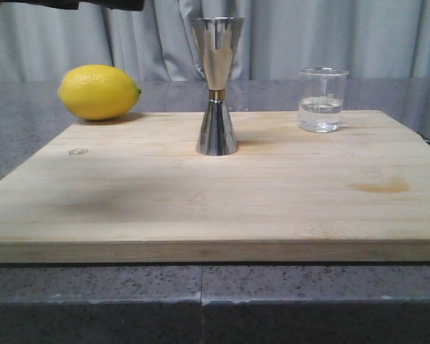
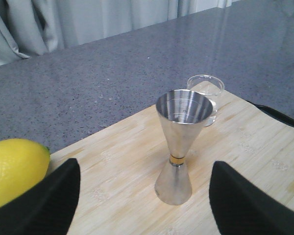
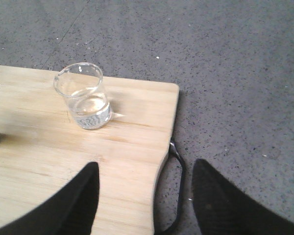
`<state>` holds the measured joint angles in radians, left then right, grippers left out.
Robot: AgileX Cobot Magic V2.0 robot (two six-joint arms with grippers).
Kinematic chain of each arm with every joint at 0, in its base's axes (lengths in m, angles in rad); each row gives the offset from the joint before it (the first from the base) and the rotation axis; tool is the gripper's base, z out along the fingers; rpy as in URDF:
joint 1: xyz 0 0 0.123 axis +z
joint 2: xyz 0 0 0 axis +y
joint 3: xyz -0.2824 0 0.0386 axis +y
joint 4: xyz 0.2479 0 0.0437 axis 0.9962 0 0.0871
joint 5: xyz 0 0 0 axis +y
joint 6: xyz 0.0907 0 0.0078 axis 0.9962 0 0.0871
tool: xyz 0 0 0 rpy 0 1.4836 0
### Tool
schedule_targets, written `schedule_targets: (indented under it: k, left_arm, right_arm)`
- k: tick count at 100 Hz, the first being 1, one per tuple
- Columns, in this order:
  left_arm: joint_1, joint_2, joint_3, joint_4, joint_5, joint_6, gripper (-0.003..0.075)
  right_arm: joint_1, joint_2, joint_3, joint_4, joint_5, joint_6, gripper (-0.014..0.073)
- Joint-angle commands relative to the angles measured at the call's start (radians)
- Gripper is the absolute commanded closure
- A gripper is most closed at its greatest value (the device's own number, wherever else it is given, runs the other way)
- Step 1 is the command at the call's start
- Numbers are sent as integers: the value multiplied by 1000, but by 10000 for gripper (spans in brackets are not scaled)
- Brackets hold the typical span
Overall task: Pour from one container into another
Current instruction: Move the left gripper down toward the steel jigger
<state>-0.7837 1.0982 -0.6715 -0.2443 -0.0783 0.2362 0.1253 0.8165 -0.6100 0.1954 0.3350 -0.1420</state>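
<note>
A steel hourglass jigger (image 1: 216, 86) with a gold band stands upright at the middle back of the wooden board (image 1: 215, 201). The clear glass beaker (image 1: 322, 99), part filled with clear liquid, stands at the board's back right. In the left wrist view my left gripper (image 2: 144, 169) is open, high above the board, with the jigger (image 2: 179, 144) between and beyond its fingers and the beaker (image 2: 207, 90) behind it. My right gripper (image 3: 144, 169) is open over the board's right edge, apart from the beaker (image 3: 84, 95). Only part of my left gripper shows in the front view.
A yellow lemon (image 1: 98, 92) lies on the grey counter at the board's back left corner, also seen in the left wrist view as the lemon (image 2: 14, 169). A black loop handle (image 3: 179, 188) hangs off the board's right edge. A brownish stain (image 1: 380, 188) marks the board.
</note>
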Motion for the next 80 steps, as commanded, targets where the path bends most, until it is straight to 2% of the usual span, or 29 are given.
schedule_targets:
  k: [1,30,40,50,59,80]
  left_arm:
    - [-28,9,-38,-2,-102,3,210]
    - [-101,120,-38,46,-250,-10,230]
    - [-113,144,-32,137,-284,-95,230]
    - [-117,150,14,296,-434,-230,230]
    - [-103,150,70,366,-548,-337,230]
    - [-52,154,170,473,-645,-402,230]
  right_arm:
    - [3,15,-36,4,-88,-5,239]
    - [3,30,-36,4,-103,-25,239]
    - [3,30,-36,4,-103,-33,239]
    - [3,30,-36,4,-103,-35,239]
    - [3,30,-36,4,-103,-36,239]
    - [3,30,-36,4,-103,-36,239]
